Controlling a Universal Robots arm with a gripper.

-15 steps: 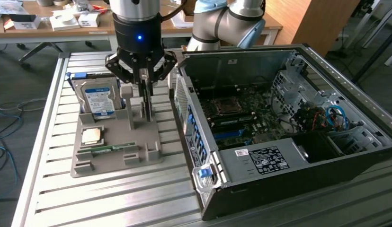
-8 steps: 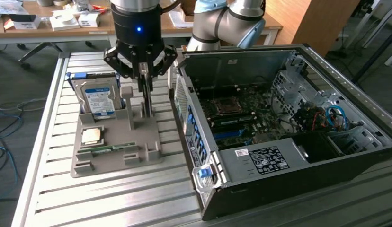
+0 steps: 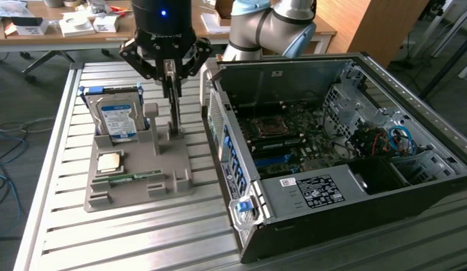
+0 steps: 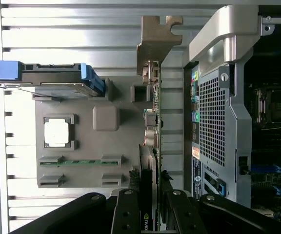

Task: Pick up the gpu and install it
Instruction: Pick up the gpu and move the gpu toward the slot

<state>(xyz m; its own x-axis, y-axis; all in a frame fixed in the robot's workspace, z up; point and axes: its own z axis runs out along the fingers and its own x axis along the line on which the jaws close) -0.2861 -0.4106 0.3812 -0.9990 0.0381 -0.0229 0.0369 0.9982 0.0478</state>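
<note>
Exterior view: gripper [image 3: 172,76] closed on the top edge of the gpu [image 3: 175,110], upright in a grey holder [image 3: 136,189] directly below. Wrist view: gpu [image 4: 150,146] edge-on between its fingers [image 4: 127,209]; likely light, stiff, fragile, best pinched at bare board.

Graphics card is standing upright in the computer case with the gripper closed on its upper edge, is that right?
Not in the case. The graphics card is standing upright in the gray holder beside the computer case, with the gripper closed on its upper edge. The exterior view shows this.
</note>
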